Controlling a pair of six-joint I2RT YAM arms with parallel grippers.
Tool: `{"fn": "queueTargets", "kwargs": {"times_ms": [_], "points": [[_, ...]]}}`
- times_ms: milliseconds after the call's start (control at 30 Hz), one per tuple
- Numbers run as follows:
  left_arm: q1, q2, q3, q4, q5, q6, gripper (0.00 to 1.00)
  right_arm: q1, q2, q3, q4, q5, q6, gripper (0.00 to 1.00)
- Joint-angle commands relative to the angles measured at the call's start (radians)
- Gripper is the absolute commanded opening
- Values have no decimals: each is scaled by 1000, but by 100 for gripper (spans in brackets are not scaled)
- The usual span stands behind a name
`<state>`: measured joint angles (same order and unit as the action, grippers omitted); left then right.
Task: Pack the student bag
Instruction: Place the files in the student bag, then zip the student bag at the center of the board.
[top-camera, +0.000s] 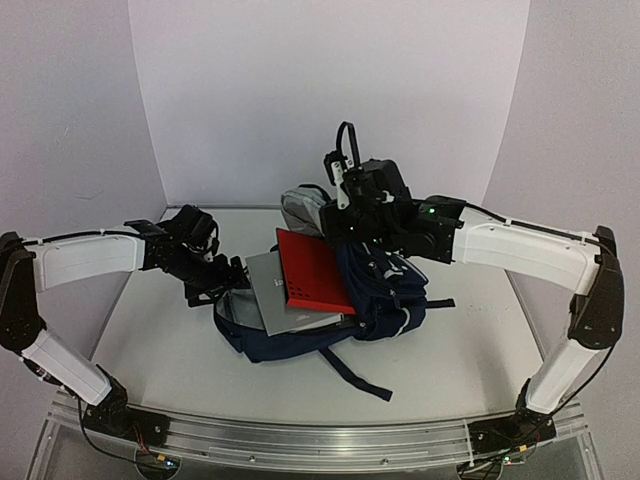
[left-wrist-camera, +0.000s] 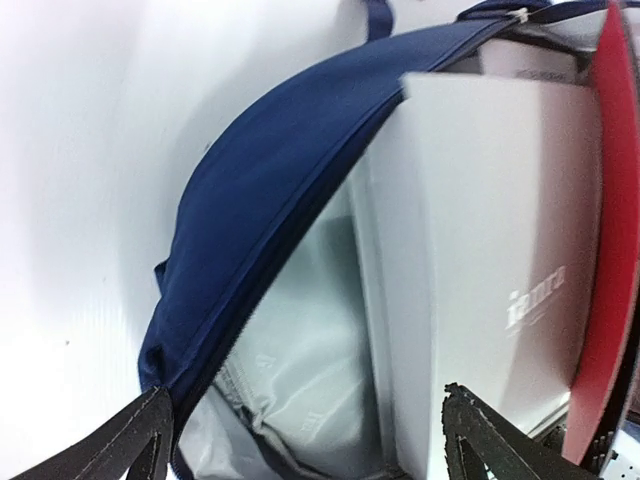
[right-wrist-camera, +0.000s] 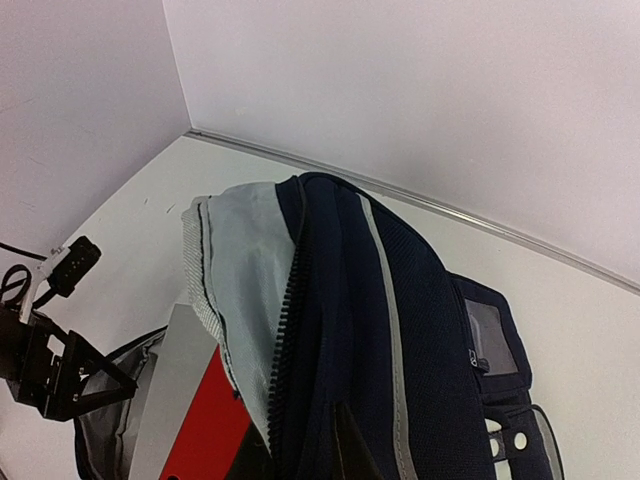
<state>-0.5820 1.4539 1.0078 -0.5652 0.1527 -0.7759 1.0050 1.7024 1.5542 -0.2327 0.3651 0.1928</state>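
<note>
The navy student bag lies on the table with its mouth facing left. A grey book and a red book stick partly out of the mouth. My right gripper is shut on the bag's upper edge and holds it lifted; in the right wrist view the student bag hangs from my right gripper. My left gripper stands open at the mouth, with nothing between its fingers. Ahead of it are the grey lining, the grey book and the red book.
A dark shoulder strap trails from the bag toward the near edge. The metal rail with both arm bases runs along the front. White walls close the table at the back and sides. The open left gripper also shows in the right wrist view.
</note>
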Motion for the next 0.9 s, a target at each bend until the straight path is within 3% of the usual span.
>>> {"fn": "queueTargets", "kwargs": {"times_ms": [0,233,367,500,600,867], "points": [[-1,-35,-33,-45,-38,-36,93,5,-30,28,253,23,-1,0],[-1,-13,-22,-99,-85,-22,85,6,-32,12,256,28,1,0],[-1,6,-26,-88,-79,-6,59,5,-28,6,258,28,1,0],[-1,37,-45,10,-19,-15,21,-16,-16,2,261,3,13,0],[0,60,-18,89,14,-17,2,-47,-2,-8,269,-34,28,0],[9,106,211,237,97,55,0,-170,66,2,288,-138,37,0]]}}
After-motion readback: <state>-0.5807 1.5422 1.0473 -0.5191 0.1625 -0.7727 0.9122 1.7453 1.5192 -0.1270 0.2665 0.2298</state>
